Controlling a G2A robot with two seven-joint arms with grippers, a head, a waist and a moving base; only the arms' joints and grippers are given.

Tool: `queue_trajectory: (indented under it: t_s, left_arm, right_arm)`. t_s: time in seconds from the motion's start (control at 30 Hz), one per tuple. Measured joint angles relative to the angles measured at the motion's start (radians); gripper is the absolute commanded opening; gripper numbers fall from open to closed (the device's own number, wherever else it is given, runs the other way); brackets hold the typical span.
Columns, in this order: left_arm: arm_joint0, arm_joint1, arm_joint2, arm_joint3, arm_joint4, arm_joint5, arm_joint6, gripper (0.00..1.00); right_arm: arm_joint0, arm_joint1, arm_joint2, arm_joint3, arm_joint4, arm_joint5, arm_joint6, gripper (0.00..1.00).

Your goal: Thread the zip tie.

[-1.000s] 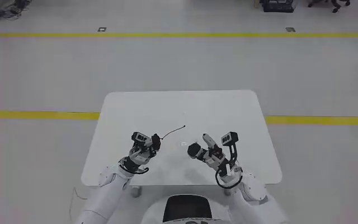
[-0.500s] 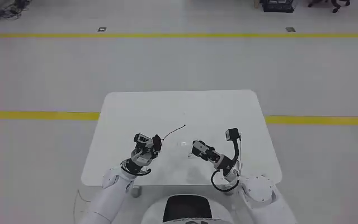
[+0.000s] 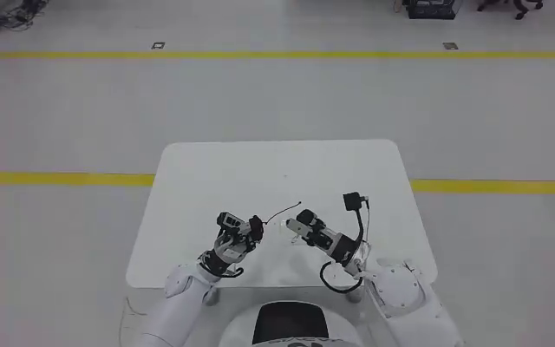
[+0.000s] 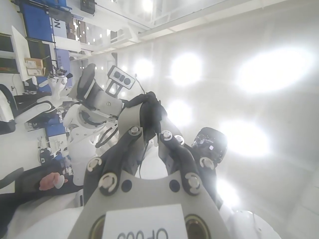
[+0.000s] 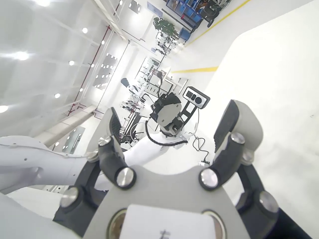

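The zip tie (image 3: 284, 211) is a thin black strand held above the white table (image 3: 277, 165). My left gripper (image 3: 254, 228) is shut on one end, and the free end points up and right toward the other arm. In the left wrist view the strand (image 4: 140, 84) sticks out past the closed left gripper (image 4: 149, 100). My right gripper (image 3: 295, 224) hangs open just right of the tie's free end, with nothing between its fingers. In the right wrist view the right gripper (image 5: 172, 121) frames the left gripper (image 5: 166, 112) and the zip tie (image 5: 160, 83) rising from it.
The table's near edge (image 3: 260, 284) lies just under both arms. Bare tabletop (image 5: 274, 63) spreads beyond the grippers. Yellow floor lines (image 3: 78, 179) run past the table on both sides.
The left gripper has carried the zip tie rightward toward the table's middle. The right gripper has swung left toward it, so the gap between the two has narrowed.
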Motion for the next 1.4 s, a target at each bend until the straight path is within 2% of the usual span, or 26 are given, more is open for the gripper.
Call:
queue_trajectory:
  t_s: [0.03,0.07,0.2,0.43,0.63,0.97,1.4]
  left_arm:
    - [0.001,-0.001,0.005,0.001,-0.001,0.000,0.004,0.00]
    - [0.002,-0.002,0.009,0.001,-0.003,0.001,0.008,0.00]
    - [0.006,-0.003,0.022,-0.003,-0.029,0.019,0.028,0.00]
    - [0.014,-0.001,0.027,-0.015,-0.084,0.058,0.029,0.00]
    - [0.015,0.002,0.031,-0.015,-0.097,0.076,0.021,0.00]
    - [0.013,0.006,0.037,-0.011,-0.107,0.088,0.014,0.00]
    - [0.012,0.010,0.047,-0.006,-0.112,0.096,0.002,0.00]
  right_arm:
    - [0.004,0.005,-0.006,0.000,-0.002,0.000,-0.007,0.84]
    - [0.007,0.009,-0.010,0.001,-0.004,0.000,-0.014,0.73]
    - [0.024,0.024,-0.031,0.012,0.002,0.000,-0.036,0.51]
    - [0.053,0.052,-0.067,0.031,0.031,0.000,-0.060,0.47]
    - [0.074,0.072,-0.091,0.040,0.044,0.000,-0.086,0.45]
    - [0.118,0.100,-0.145,0.053,0.049,0.000,-0.143,0.40]
    - [0.169,0.131,-0.206,0.076,0.068,0.000,-0.197,0.24]
